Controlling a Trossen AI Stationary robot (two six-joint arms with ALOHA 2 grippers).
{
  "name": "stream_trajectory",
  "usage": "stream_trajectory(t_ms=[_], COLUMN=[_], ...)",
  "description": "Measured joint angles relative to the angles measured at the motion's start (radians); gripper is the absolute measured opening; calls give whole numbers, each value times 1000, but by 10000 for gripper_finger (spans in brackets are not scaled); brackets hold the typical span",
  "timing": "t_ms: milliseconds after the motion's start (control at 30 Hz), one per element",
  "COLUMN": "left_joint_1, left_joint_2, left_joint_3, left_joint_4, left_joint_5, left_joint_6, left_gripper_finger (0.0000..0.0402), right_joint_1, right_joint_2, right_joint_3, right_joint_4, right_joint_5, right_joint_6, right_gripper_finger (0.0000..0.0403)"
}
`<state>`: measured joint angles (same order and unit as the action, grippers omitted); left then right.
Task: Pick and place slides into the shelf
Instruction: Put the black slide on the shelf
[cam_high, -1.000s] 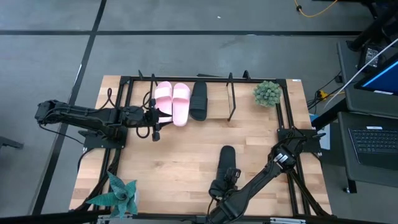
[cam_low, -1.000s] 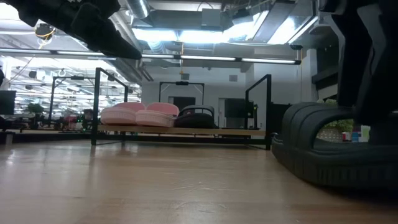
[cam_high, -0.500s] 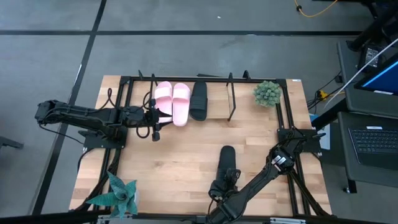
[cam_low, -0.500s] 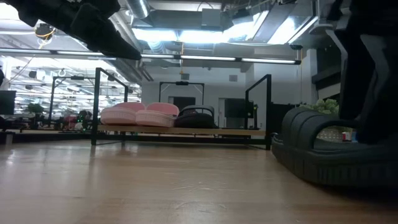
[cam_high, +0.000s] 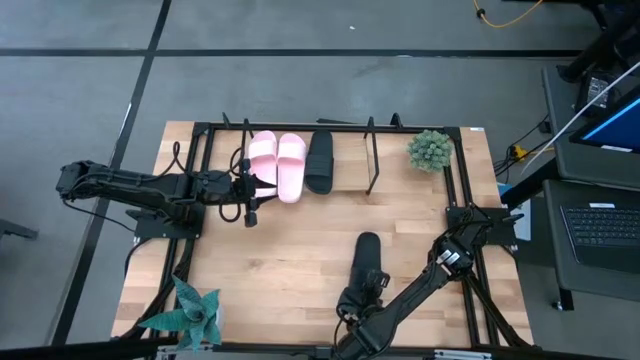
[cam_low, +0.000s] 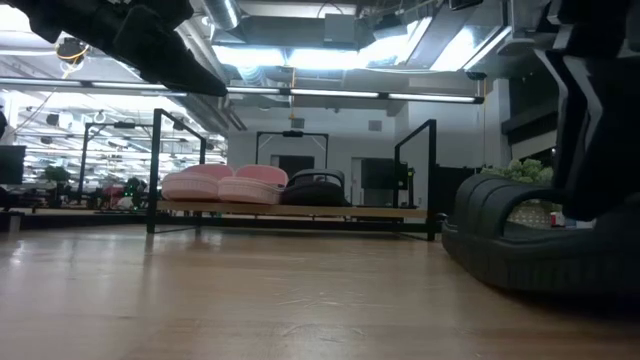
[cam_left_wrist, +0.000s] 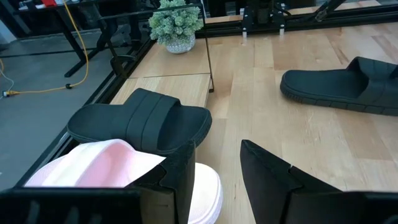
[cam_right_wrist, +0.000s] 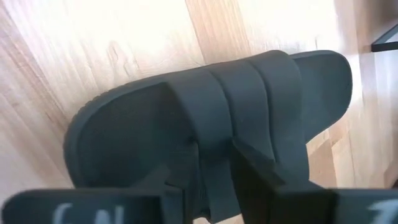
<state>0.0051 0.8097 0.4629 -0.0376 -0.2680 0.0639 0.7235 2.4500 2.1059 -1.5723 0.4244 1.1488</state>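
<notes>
black rubber, the last slide (cam_high: 364, 262) lies on the desk (cam_high: 290, 250) well short of the shelf (cam_high: 372, 160), its strap between the narrowing right claw (cam_right_wrist: 214, 165) fingers; left claw (cam_left_wrist: 217, 180) released; next: clamp, lift, carry.

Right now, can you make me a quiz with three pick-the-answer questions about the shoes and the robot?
1. Where is the last black slide?
A. on the shelf
B. on the table near the right gripper
C. on the floor

2. How many pink slides sit on the shelf?
A. one
B. two
C. four

3. What is the left gripper holding?
A. nothing
B. a pink slide
C. the plant

Answers:
1 B: the right gripper has its fingers at that slide's strap, on the wooden table.
2 B: two pink ones lie side by side, beside one black slide.
3 A: its fingers are apart and empty in the left wrist view.
</notes>
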Motion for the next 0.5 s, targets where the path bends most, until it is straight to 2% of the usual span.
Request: stream_trajectory(t_ms=[300, 500], left_joint_1=[0, 0], left_joint_2=[0, 0], left_joint_3=[0, 0], left_joint_4=[-4, -41], left_joint_5=[0, 0], left_joint_6=[0, 0], left_gripper_finger=[121, 121], right_joint_1=[0, -1], right_joint_2=[0, 0], right_joint_3=[0, 0], right_joint_4=[1, 1], right_joint_5=[-1, 4], right_joint_6=[11, 73], right_gripper_finger=[16, 6])
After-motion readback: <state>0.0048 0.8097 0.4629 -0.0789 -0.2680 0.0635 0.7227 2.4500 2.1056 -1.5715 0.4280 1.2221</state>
